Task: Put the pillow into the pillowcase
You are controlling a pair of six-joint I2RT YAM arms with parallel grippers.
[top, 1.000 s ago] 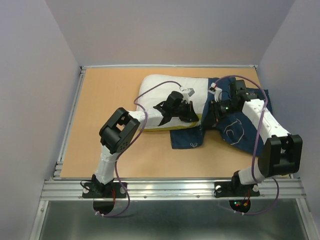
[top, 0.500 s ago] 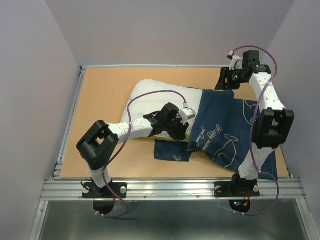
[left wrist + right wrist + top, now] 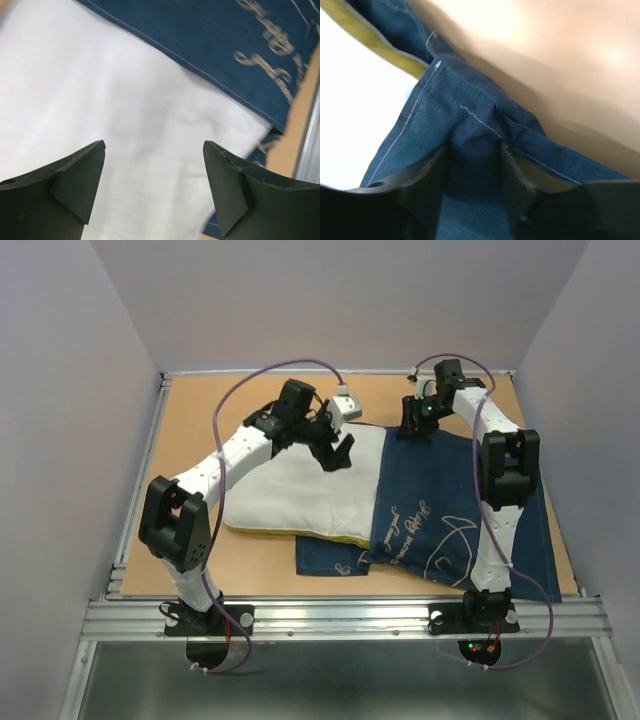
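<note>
The pillow (image 3: 295, 485) is lying flat on the worktop (image 3: 200, 430), a little to the left of the middle. Its yellow band (image 3: 300, 533) is running along the near edge. The pillowcase (image 3: 455, 490) is spreading over the right half of the worktop, with the white script lettering and the whale drawing facing up. Its upper layer is covering only the right end of the pillow, and a piece of the same navy cloth is showing from under the pillow's near edge. Most of the pillow is lying uncovered.

The left end effector (image 3: 338, 448) is hanging over the far right part of the bare pillow, near the stitched hem of the pillowcase. In the left wrist view its two fingers (image 3: 82, 175) are standing wide apart and are holding nothing, with only white fabric between them. I cannot tell whether the tips are touching the pillow.

The right end effector (image 3: 412, 425) is at the far left corner of the pillowcase, beside the far edge of the pillow. In the right wrist view it is pinching a bunched fold of the navy cloth tightly near the white stitching, with the yellow band and the white fabric just to its left.
</note>
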